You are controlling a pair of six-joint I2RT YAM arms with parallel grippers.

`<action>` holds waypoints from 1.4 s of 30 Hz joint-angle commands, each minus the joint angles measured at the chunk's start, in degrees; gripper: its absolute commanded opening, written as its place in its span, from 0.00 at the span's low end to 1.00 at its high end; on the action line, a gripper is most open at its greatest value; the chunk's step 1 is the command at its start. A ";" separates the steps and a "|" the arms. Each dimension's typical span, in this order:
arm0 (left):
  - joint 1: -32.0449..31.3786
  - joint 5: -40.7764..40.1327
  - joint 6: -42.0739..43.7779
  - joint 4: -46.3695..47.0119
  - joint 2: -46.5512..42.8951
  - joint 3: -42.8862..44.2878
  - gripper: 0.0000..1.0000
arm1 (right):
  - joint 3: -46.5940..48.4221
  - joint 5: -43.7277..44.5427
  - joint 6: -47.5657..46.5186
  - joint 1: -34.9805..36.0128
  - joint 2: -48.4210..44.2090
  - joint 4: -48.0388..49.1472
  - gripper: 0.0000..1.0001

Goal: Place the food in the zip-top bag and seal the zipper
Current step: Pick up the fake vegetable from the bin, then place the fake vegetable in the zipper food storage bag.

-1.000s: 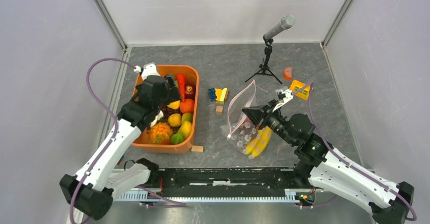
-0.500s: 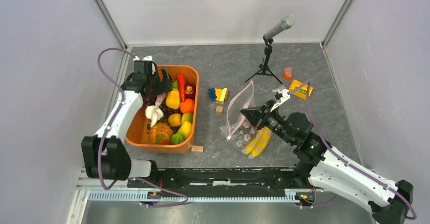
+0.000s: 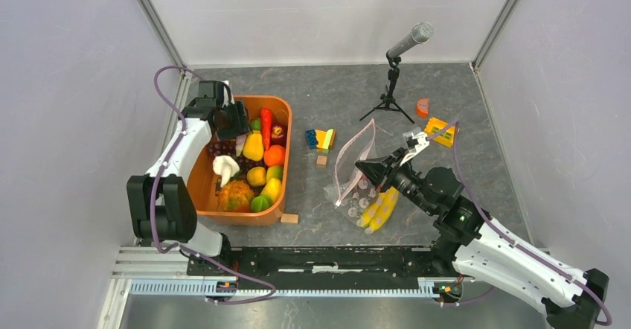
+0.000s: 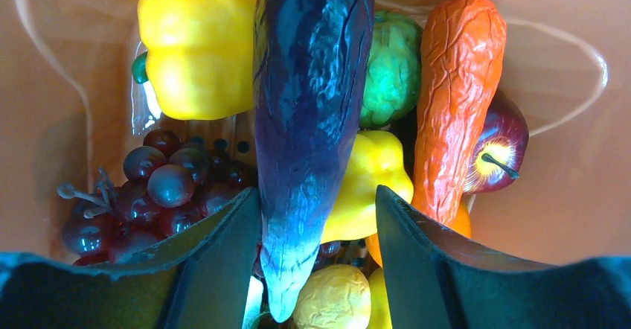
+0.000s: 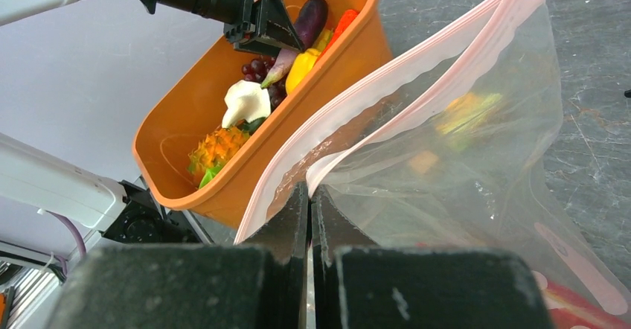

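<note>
From above, the left gripper (image 3: 236, 124) is down in the far end of the orange tub (image 3: 285, 150), where nearly all the food (image 3: 257, 174) sits piled. The right gripper (image 3: 364, 167) holds the bag (image 3: 353, 154) up by its rim mid-table, presumably so the mouth stays agape for loading. Bananas (image 3: 379, 208) lie at the bag's near end, inside or underneath I can't tell. Through the left wrist camera, the fingers (image 4: 216, 269) stand partly open astride a purple eggplant (image 4: 312, 120) lying on top of the heap. One looks to be brushing it and the other is just clear, so nothing is gripped yet. It looks like the pick chosen because it is uppermost and slim. Through the right wrist camera, the jaws are pressed tight on the pink zipper (image 5: 387, 98) strip of one wall, and the other wall hangs away, so the mouth faces the tub. Against a second ago, the left arm has lowered its gripper into the tub, uncovering more of the grapes and the white piece. Its jaws have narrowed from their widest. The right arm and bag have barely stirred.
</note>
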 commanded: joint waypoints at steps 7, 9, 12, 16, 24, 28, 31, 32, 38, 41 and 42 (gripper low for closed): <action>0.13 -1.02 5.15 -6.96 -0.70 2.13 0.51 | 2.18 0.52 -0.95 0.28 -0.64 -1.01 0.01; 0.10 -0.88 5.16 -7.19 -1.34 2.08 0.42 | 2.45 0.24 -0.80 0.30 -0.38 -1.29 0.01; 0.09 -0.24 4.83 -6.44 -3.42 0.99 0.35 | 2.54 0.57 -0.75 0.32 -0.54 -1.71 0.01; 0.09 -1.28 4.72 -5.73 -5.59 0.36 0.13 | 2.56 0.91 -0.54 0.30 -0.59 -1.80 0.01; 0.09 -0.20 4.28 -4.54 -9.63 -0.68 0.02 | 2.61 1.09 -0.27 0.30 -0.15 -1.54 0.01; 0.09 4.55 4.53 -3.62 -13.80 -1.48 0.02 | 2.46 1.18 -0.18 0.29 0.11 -1.28 0.01; 0.11 11.85 4.85 -3.56 -17.91 -1.48 0.02 | 2.41 1.09 -0.17 0.29 0.57 -0.82 0.01; 0.09 14.91 4.80 -3.47 -19.26 -1.48 0.02 | 2.32 1.09 -0.16 0.30 0.78 -0.67 0.01; 0.01 30.85 3.74 -2.85 -24.56 -1.57 0.02 | 1.93 0.48 0.47 0.25 2.12 0.78 0.01; -1.16 41.16 3.09 -2.38 -26.60 -1.79 0.02 | 1.94 0.12 0.61 0.33 2.54 0.99 0.01; -2.51 43.32 2.81 -2.39 -27.07 -1.63 0.02 | 1.84 0.19 0.62 0.31 2.59 1.21 0.01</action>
